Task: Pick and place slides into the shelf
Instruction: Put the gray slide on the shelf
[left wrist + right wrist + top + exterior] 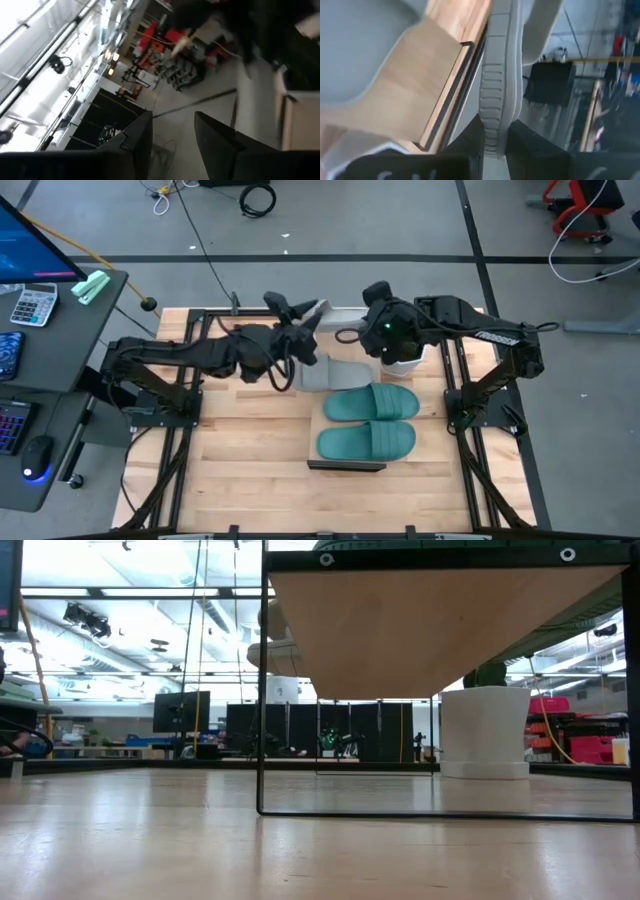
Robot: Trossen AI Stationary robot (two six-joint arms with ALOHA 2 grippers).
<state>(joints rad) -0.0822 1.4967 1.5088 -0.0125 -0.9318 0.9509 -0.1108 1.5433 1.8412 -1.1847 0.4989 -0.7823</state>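
Two teal-green slides point(370, 405) point(367, 442) lie side by side, soles down, on the light-wood shelf point(345, 463). A light grey slide point(330, 372) lies on the shelf beyond them. My right gripper point(392, 345) is shut on the second light grey slide point(405, 364) at the shelf's far right side. In the low view a white pot stands upright to the right of the raised shelf board point(440, 630). My left gripper point(300, 310) is open and empty above the shelf's far end, pointing up into the room point(172, 125). My right gripper pinches the light grey slide's sole between its two fingers, across its ribbed side wall point(492, 131). The sole runs on away from the fingers, on edge. The slide is held in the air, well above the tabletop.
The shelf stands on thin dark metal legs point(262, 740) above the slatted tabletop point(250, 440). Both arms crowd the shelf's far end. A desk with a calculator point(32, 305) and keyboard stands left of the table.
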